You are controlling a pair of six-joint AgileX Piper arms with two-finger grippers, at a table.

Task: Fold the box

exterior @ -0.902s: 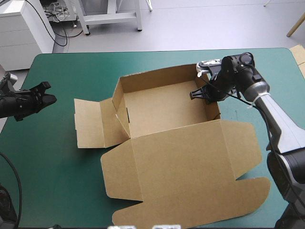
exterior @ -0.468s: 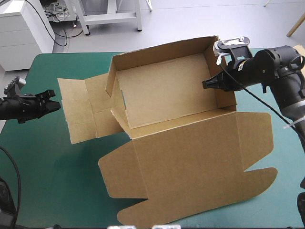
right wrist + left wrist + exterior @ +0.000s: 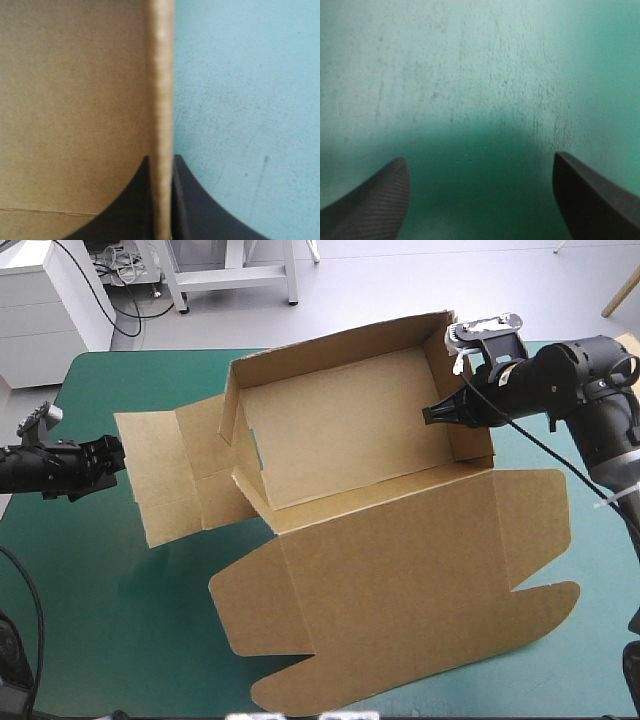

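Brown box (image 3: 340,445) is pinched by right end effector (image 3: 438,416); left end effector (image 3: 112,456) stands spread.

High view above-behind, facing down across table (image 3: 330,348), left wrist close on teal-green cover (image 3: 470,75) ahead of left gripper (image 3: 480,167), right wrist tight on box (image 3: 75,100) wall inside right gripper (image 3: 161,161), wall also in high view.

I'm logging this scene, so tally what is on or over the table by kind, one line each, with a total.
Brown box: 1
Grippers: 2, the left gripper with jaws open, the right gripper with jaws shut on a wall of the box
Teal-green table: 1
Total: 4
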